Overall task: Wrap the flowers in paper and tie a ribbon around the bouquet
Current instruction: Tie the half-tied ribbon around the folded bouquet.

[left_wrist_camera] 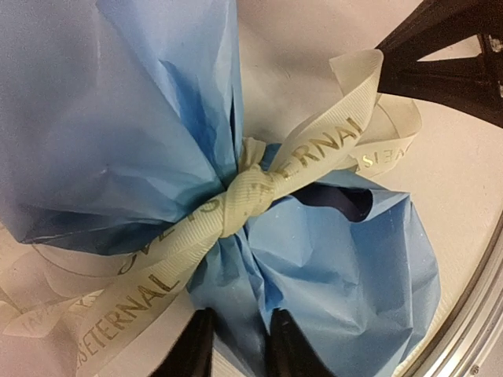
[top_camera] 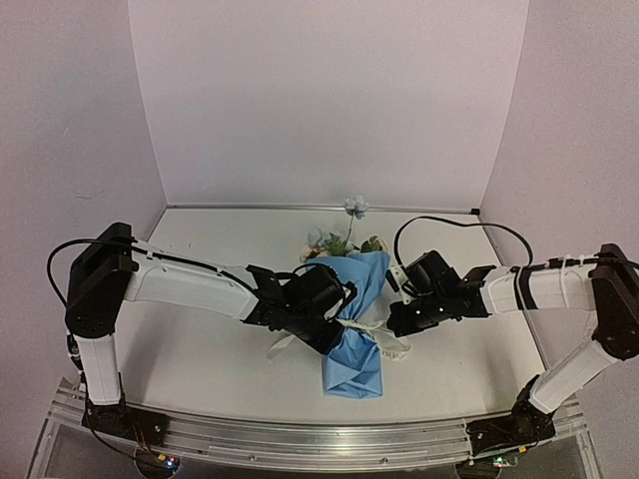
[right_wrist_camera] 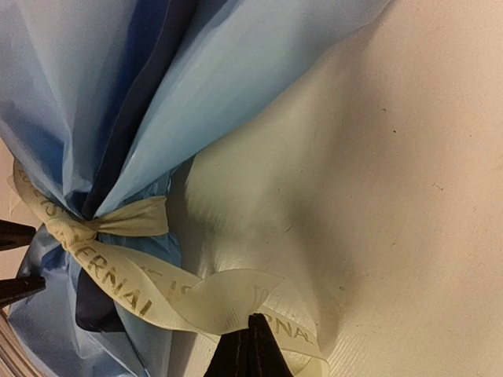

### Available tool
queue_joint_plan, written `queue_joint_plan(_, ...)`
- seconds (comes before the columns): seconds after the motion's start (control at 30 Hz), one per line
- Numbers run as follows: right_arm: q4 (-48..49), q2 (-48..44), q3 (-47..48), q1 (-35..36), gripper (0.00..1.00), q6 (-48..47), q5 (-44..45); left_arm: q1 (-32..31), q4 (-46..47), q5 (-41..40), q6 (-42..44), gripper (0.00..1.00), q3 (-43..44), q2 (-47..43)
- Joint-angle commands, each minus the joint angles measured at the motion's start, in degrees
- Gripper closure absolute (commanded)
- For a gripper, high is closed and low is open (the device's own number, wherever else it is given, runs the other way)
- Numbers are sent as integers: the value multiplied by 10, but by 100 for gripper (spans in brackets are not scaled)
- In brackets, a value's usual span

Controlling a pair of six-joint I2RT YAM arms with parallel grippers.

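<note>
**Knot cinched at the bouquet's waist, one tail held out to the side**

The bouquet [top_camera: 354, 344] lies on the surface [top_camera: 210, 349] at the centre of the top view. Its narrow end points toward the bottom of the frame, and the flowers [top_camera: 337, 241] spill from the wide end toward the top. The paper [left_wrist_camera: 94, 118] is gathered hard into a waist, and the ribbon [left_wrist_camera: 334, 141] crosses it there in a knot [left_wrist_camera: 240, 203]. The pinched folds suggest the tie is drawn snug.

The right end effector [right_wrist_camera: 251, 338] has its jaws closed flat on one ribbon tail at the bottom of its own view. The tail runs from there up and left to the knot. Set to the right of the bouquet, it seems placed to draw that tail outward and tighten the knot.

The left end effector [left_wrist_camera: 240, 334] sits at the bottom of its view, on the other side of the waist. Its fingers stand a narrow gap apart with blue paper showing between them, and the other tail lies just to their left. I cannot tell whether they pinch the paper or only hover over it. The position reads as bracing the bundle against the pull, or reaching for the second tail.

The ribbon's gold lettering reads "ETERNAL" clearly, twice in the left wrist view. The letters ahead of it look like "VE IS", with the rest lost in folds.
</note>
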Motion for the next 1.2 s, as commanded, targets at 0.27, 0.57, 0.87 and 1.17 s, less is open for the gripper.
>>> queue_joint_plan(0.27,-30,-37,11,-14,100,-28,9,1,2,-10,-4,100,-8,-13)
queue_joint_plan(0.57,-36,-53,-15,-43,100,-33,9,1,9,-5,-15,100,-33,-28)
queue_joint_plan(0.87,-37,-61,-37,-74,100,-31,13,1,5,-9,-15,100,-46,-40)
queue_joint_plan(1.17,-37,-59,-49,-98,100,-24,20,2,2,-9,-15,100,-54,-47)
